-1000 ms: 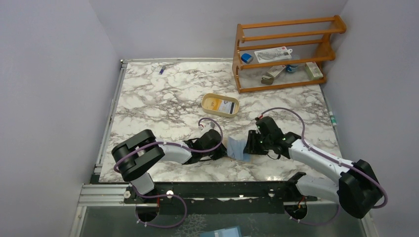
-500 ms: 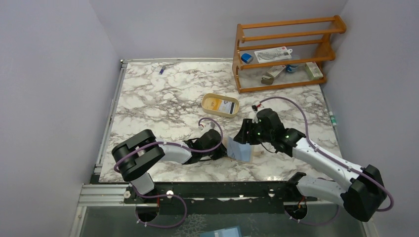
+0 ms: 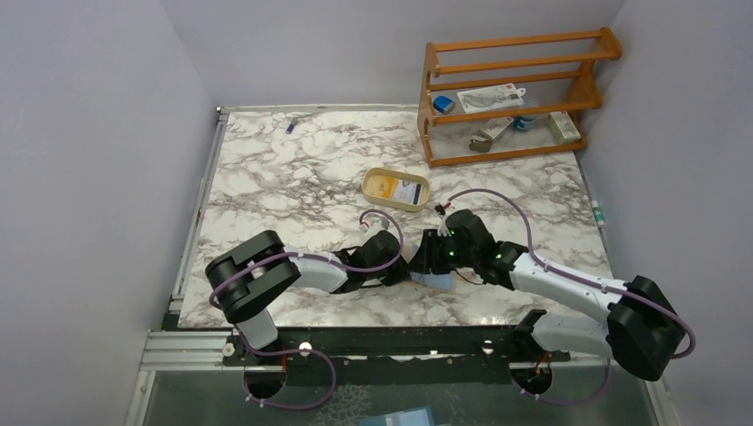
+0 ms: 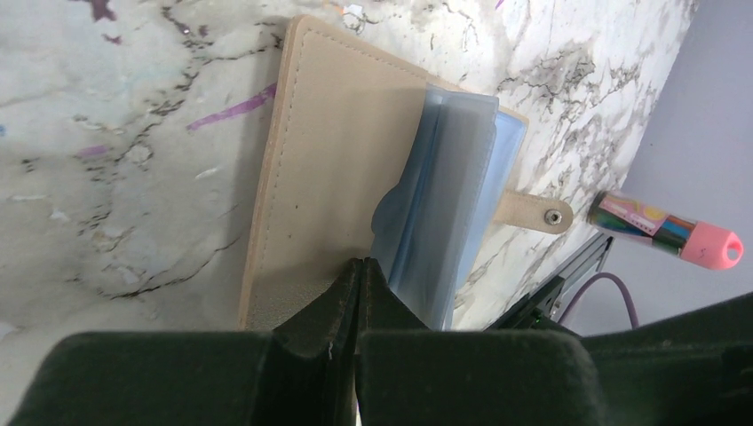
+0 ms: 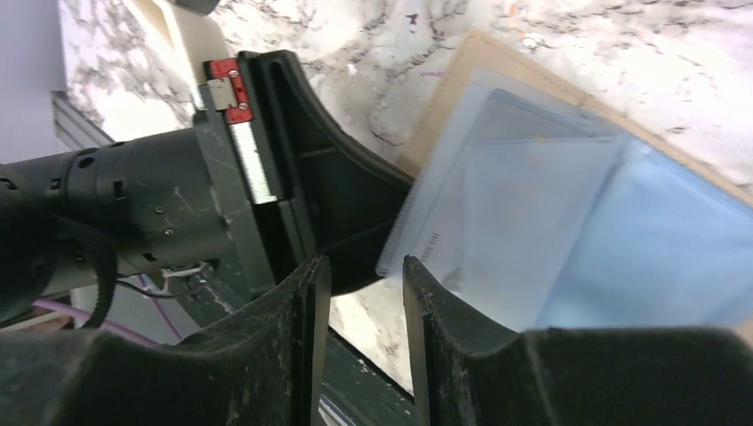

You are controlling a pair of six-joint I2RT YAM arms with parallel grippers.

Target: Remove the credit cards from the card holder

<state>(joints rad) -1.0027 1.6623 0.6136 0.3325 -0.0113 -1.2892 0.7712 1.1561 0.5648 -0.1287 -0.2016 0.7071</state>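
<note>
The right end effector [image 5: 364,266] is released. Its two fingers stand apart with nothing between them, just short of the loose corner of the clear blue sleeves [image 5: 533,213] that fan out of the card holder [image 5: 462,62]. From that gap the sleeves run up and to the right in the right wrist view, so the open fingers face their corner, not a long side. A pale card [image 5: 471,231] with faint print seems to sit inside the front sleeve. I cannot tell how many more lie behind it.

The left end effector [image 4: 360,271] is clenched and appears to press on top of the tan cover, holding the card holder down on the surface [image 3: 284,177]. In the left wrist view the holder's long axis runs away from those fingers. The sleeves lie to their right, and the snap tab [image 4: 533,211] sticks out beyond them.

From above, the card holder lies between the two end effectors, near the front edge of the surface. The left one anchors it and the right one is on the sleeve side. I judge the right is the one to draw the next card, pulling away from the left.

Farther back, well apart from the holder, an oval tray [image 3: 366,188] holds a yellow card [image 3: 384,185] and a second card [image 3: 409,193]. Part of the task looks done.
</note>
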